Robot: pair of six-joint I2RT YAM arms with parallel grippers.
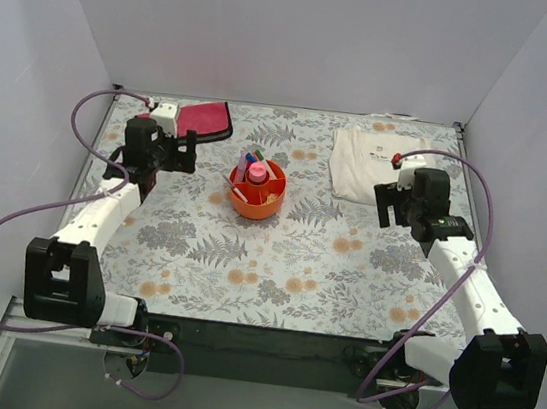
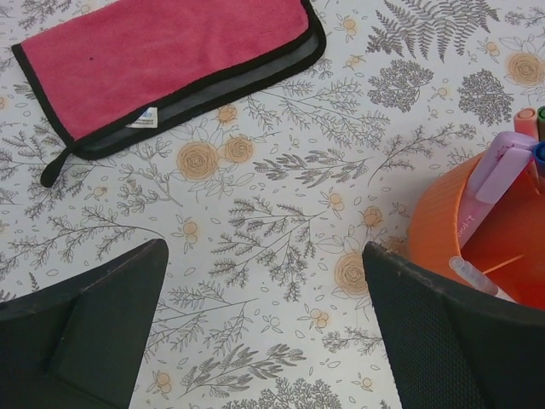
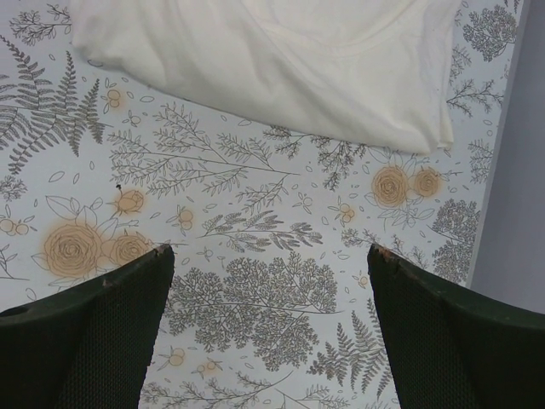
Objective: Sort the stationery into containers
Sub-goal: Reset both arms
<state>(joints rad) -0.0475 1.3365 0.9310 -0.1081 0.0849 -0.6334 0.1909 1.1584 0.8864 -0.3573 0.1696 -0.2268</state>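
Floral-patterned table (image 1: 276, 265) carries an orange tub (image 1: 253, 210) at its middle, with a lilac highlighter (image 2: 498, 166) and capped markers (image 2: 525, 121) standing inside. Left gripper (image 2: 264, 247) hangs spread wide and empty between tub and pink cloth (image 2: 162, 60). Right gripper (image 3: 271, 249), equally spread and empty, hovers near a white cloth (image 3: 281, 60).

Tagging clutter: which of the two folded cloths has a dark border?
The magenta rectangular cloth by the left gripper: black trim along its edge. The cream folded fabric cloth at right has none.
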